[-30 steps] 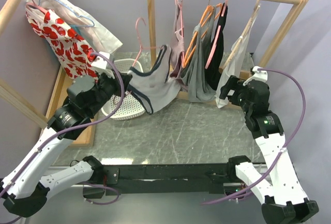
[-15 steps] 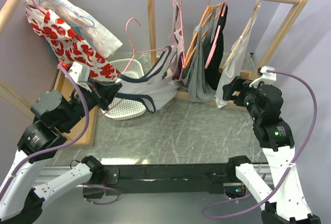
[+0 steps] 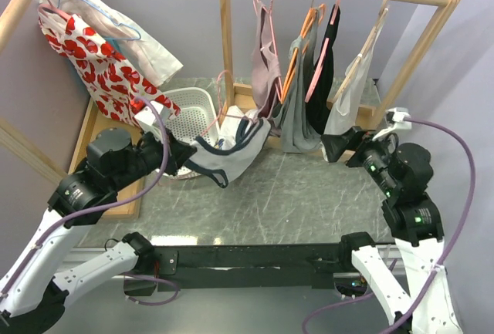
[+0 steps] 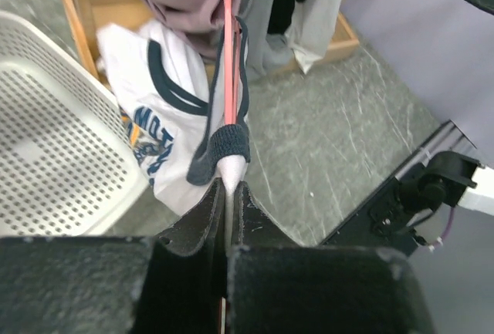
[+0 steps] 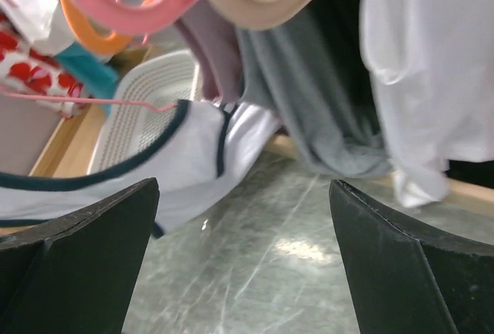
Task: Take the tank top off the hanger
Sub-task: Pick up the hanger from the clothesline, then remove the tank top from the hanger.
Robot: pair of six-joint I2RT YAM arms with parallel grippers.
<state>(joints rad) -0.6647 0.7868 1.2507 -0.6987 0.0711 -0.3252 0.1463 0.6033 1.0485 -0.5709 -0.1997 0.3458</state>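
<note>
Left wrist view: tank top (image 4: 166, 156) strap is clamped in left gripper (image 4: 229, 187), beside basket (image 4: 54, 141); with right gripper (image 5: 243, 195) spread empty, hanger (image 4: 229, 56) may be dragged along unheld.

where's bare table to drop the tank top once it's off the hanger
The widest bare patch is the middle of the marble table, from the black rail at the near edge back to the hanging clothes. It is crowded at back left, around the basket and the tank top pinched in the left pincer.
</note>
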